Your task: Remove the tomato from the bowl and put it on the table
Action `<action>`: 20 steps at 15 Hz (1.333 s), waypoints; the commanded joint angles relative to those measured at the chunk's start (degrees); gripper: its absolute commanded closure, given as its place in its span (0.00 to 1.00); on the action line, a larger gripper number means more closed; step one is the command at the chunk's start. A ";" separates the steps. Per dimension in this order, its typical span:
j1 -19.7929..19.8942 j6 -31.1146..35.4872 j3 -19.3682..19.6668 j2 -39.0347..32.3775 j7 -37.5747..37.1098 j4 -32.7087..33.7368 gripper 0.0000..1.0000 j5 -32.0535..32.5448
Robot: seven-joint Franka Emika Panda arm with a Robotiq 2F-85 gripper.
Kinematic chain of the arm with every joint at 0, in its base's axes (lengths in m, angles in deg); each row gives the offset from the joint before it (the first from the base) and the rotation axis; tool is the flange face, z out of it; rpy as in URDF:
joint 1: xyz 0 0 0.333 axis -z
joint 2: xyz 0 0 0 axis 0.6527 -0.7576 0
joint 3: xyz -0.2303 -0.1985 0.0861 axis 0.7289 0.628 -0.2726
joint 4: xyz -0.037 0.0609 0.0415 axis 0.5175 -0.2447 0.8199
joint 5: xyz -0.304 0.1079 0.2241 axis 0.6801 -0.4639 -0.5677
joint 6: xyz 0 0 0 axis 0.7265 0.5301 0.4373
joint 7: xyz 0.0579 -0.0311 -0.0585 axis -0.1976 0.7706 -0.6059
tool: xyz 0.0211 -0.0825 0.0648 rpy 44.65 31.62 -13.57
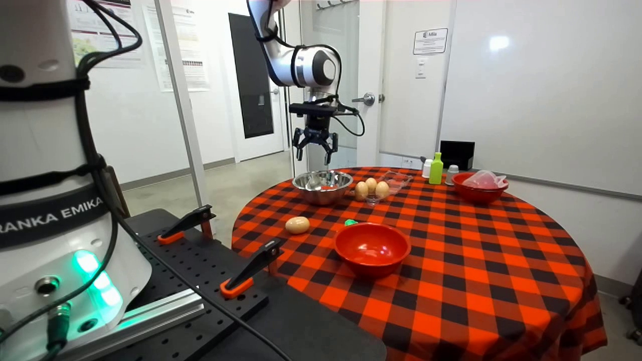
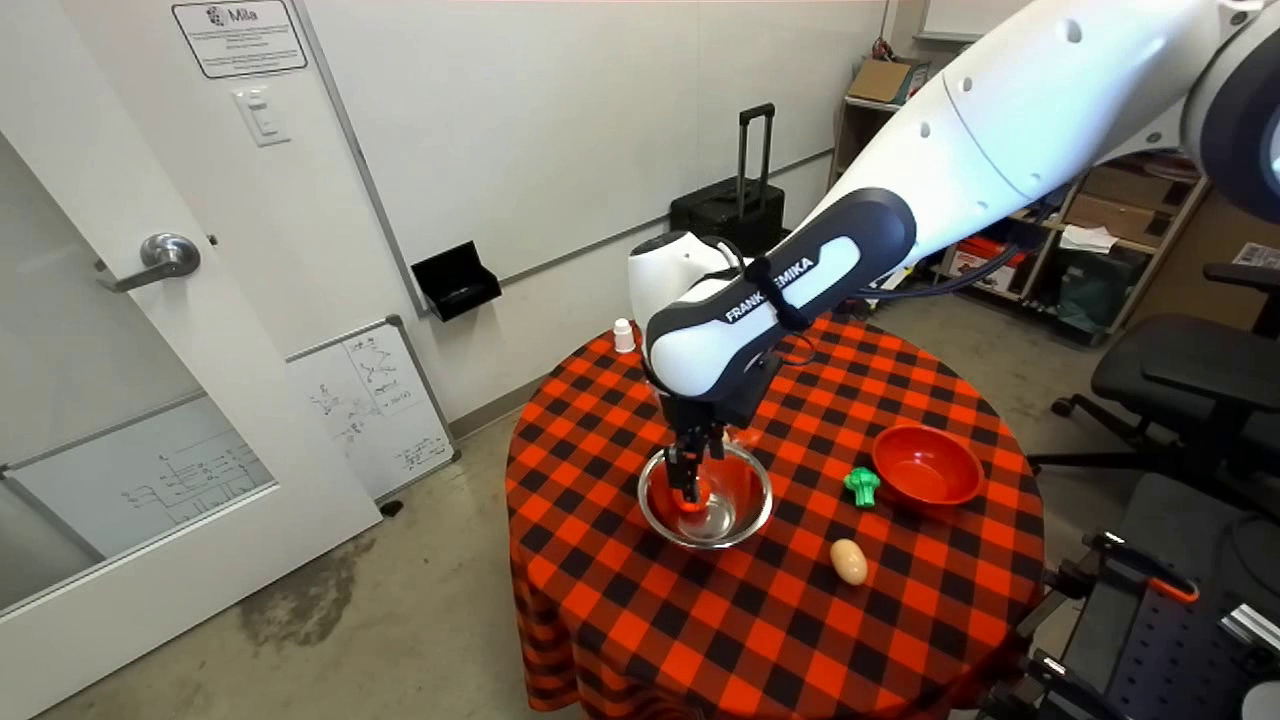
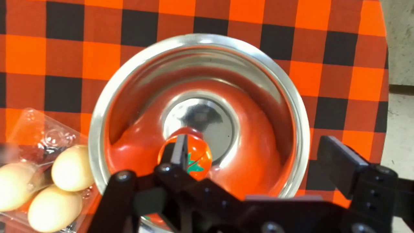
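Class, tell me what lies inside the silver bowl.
A red tomato with green leaves lies inside the silver bowl. In the wrist view, the gripper hides part of both; anything behind it there cannot be seen.

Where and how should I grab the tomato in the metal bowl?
Probably its widest sides, from above: the tomato is round, green leaf facing up, and the bowl rings it. The open pincer looks off-centre; in the wrist view one finger overlaps the tomato, so centre first.

All views share the metal bowl point(image 3: 207, 116), the wrist's closest.
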 commanded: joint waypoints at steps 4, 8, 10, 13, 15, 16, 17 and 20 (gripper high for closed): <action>-0.76 -3.62 0.83 -10.00 1.04 13.27 0.00 0.75; -1.23 -5.81 1.69 -13.99 0.57 18.55 0.00 1.32; -1.73 -6.93 2.55 -15.67 -0.02 20.95 0.00 2.04; -2.30 -8.29 3.61 -17.98 -0.28 24.18 0.00 3.14; -2.38 -9.29 3.91 -19.49 -0.34 26.14 0.00 3.39; -2.38 -9.72 3.95 -20.16 -0.27 26.96 0.00 3.33; -2.41 -10.08 3.99 -20.81 -0.31 27.77 0.00 3.23; -2.40 -11.32 3.92 -22.70 -0.34 30.09 0.00 2.96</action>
